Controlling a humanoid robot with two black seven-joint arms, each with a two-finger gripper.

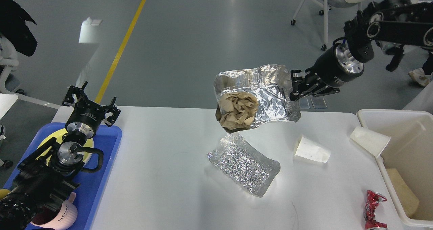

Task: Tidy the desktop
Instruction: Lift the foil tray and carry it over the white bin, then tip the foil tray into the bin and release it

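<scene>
- Desktop (162,176) clutter is only partly dealt with: the wide white top fills the lower part of the view, a blue tray (101,189) covering its left edge and a beige bin (402,115) hard against its right edge.
- The right gripper (295,86) holds a foil tray (270,94) in the air above the far middle of the desktop, jaws clamped on its right rim. Gripping the rim leaves the tray tilted toward the viewer, so the crumpled brown paper (236,110) inside sits low at its left.
- My guess is that the tray is bound for the bin, being rubbish; the paper could slide out if the tilt grows.
- Below it, a crinkled foil sheet (245,164) lies flat near the middle of the desktop.
- A white paper cup (312,150) lies on its side right of the foil; a second cup (369,140) leans over the far part of the bin's left rim.
- A crushed red can (373,209) lies at the near right edge, just beside the bin.
- The left gripper (90,103) hangs over the blue tray's far edge, jaws apart, holding nothing. It appears parked clear of the working arm.
- In the blue tray are a yellow plate (45,145) and a pink mug (62,218).
</scene>
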